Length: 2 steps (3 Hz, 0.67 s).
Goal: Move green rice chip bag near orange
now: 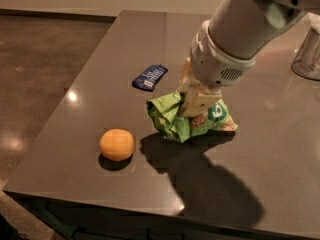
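The gripper [193,105] pinches the green rice chip bag [167,119]; the orange [117,144] sits to its lower left; bag lettering unreadable.

The bright green crinkly foil chip bag [172,119] has white letters and a picture of tan chips on it. It is all scrunched up, and the tool [196,104] pinches it at the top from above. The bag hangs a bit over the dark table [100,74], with its shadow right under it. The small round smooth orange fruit [117,144] sits on the table near the front edge. It is to the left of the bag and a bit closer to the front, near it but not touching.
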Available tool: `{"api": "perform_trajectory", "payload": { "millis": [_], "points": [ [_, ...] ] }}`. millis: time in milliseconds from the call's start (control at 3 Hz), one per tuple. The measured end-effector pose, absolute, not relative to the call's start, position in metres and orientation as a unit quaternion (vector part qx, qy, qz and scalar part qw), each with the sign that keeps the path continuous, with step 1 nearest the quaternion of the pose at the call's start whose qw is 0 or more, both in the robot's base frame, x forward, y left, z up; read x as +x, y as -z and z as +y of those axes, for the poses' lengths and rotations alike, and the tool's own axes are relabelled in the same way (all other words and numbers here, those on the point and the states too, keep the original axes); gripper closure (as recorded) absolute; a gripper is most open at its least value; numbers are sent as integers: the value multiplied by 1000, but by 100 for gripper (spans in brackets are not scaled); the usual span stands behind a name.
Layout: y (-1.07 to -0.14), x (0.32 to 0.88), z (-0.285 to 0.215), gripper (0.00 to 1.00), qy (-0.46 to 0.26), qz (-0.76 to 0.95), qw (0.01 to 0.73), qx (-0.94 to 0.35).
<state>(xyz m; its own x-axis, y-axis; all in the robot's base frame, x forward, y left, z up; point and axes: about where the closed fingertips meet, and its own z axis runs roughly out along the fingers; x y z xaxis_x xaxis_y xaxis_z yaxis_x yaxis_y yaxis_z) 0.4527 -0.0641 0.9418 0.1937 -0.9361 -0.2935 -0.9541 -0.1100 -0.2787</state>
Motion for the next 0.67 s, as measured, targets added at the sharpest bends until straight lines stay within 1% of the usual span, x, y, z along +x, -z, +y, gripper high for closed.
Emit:
{"api": "perform_trajectory", "payload": {
  "millis": [333, 667],
  "points": [
    [-935, 431, -33, 100, -29, 617, 207, -759],
    [-923, 429, -24, 100, -30, 619, 200, -759]
  ]
}}
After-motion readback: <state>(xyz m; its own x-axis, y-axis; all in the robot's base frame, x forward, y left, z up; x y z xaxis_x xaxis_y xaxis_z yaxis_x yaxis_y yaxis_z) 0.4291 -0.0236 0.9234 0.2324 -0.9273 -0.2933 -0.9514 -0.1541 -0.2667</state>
